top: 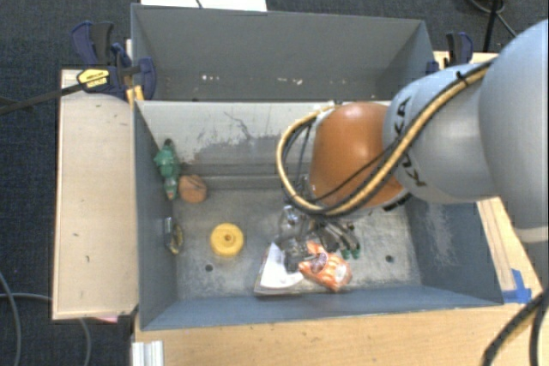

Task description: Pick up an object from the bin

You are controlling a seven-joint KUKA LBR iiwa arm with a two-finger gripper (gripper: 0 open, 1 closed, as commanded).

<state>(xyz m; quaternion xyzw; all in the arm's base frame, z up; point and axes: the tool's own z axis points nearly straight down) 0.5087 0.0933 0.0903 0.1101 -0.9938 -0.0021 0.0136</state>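
My gripper [302, 251] hangs low over the bin's front middle, under the orange cover. Its metal fingers stand right above an orange and white crinkled packet [326, 271] and a white flat wedge-shaped piece [276, 273] that lie against the front wall. A small dark green piece [352, 249] lies just to the right of the fingers.
A yellow round spool [226, 239] lies to the left of the gripper on the bin floor. At the left wall lie a green bottle-shaped toy [165, 168], a brown rounded lump [193, 189] and a small dark metal clip [173, 236]. The arm covers the bin's right middle.
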